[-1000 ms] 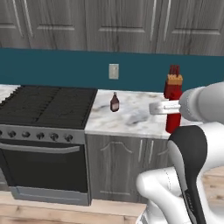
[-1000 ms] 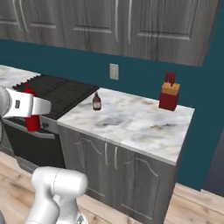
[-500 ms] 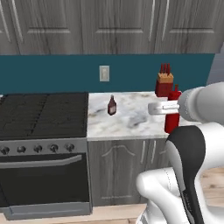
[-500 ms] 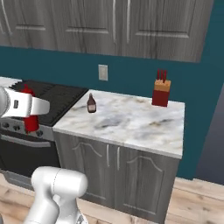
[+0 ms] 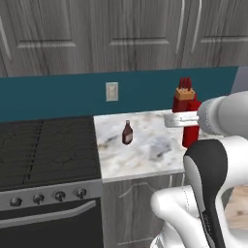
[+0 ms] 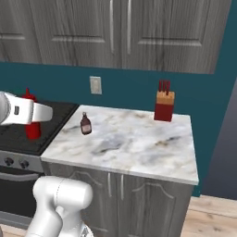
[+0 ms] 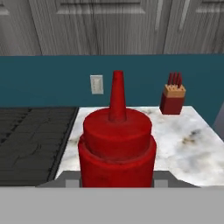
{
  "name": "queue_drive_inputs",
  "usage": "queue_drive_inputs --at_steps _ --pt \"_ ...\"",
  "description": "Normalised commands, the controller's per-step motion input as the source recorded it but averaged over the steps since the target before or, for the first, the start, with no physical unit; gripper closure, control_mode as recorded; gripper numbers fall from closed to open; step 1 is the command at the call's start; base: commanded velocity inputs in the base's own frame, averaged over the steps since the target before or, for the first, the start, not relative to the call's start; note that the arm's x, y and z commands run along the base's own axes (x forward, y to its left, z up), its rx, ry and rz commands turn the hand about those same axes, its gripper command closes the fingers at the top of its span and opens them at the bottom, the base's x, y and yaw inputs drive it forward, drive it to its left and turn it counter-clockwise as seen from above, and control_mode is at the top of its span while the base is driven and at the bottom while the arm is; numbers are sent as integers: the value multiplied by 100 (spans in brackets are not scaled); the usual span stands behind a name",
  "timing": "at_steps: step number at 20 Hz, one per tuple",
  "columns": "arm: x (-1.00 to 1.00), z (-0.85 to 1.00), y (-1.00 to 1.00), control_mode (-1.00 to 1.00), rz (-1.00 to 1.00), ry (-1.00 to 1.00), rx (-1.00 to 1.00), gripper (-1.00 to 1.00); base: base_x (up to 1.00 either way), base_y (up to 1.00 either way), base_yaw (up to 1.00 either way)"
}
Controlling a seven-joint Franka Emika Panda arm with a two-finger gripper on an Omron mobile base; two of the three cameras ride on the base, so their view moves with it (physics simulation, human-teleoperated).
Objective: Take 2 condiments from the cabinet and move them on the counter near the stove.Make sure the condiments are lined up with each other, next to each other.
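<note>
My gripper (image 5: pixel 180 119) is shut on the slim red squeeze bottle (image 5: pixel 191 132), one of the condiments, and holds it upright in the air on the near side of the counter (image 5: pixel 151 156). In the hand view the red bottle (image 7: pixel 117 142) stands close up between the fingertips, nozzle up. The other condiment, a squat dark brown bottle (image 5: pixel 127 133), stands on the marble counter close to the stove (image 5: pixel 44 151). From the right base view the gripper (image 6: pixel 42 112) and red bottle (image 6: pixel 31 127) appear in front of the stove (image 6: pixel 14 139), with the brown bottle (image 6: pixel 85 124) on the counter (image 6: pixel 139 148). The cabinet is in view.
A red and tan knife block (image 5: pixel 184 95) with red handles stands at the counter's back right corner by the teal wall. A wall socket (image 5: pixel 112 91) sits above the brown bottle. Grey door cabinets (image 6: pixel 115 32) hang overhead. The counter's right edge drops to a wooden floor (image 6: pixel 208 217).
The whole scene has slid left in both base views, so the base has moved. The gripper still holds the red bottle the same way. The brown bottle has stayed in place on the counter.
</note>
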Motion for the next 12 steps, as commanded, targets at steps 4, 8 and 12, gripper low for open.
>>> queue_drive_inputs --at_steps 4,8,12 --pt "0 0 0 100 0 0 0 100 62 11 -9" --pt "0 -1 -11 -100 0 0 0 100 5 0 0" --pt "-9 -22 -65 -100 24 0 1 100 0 0 0"
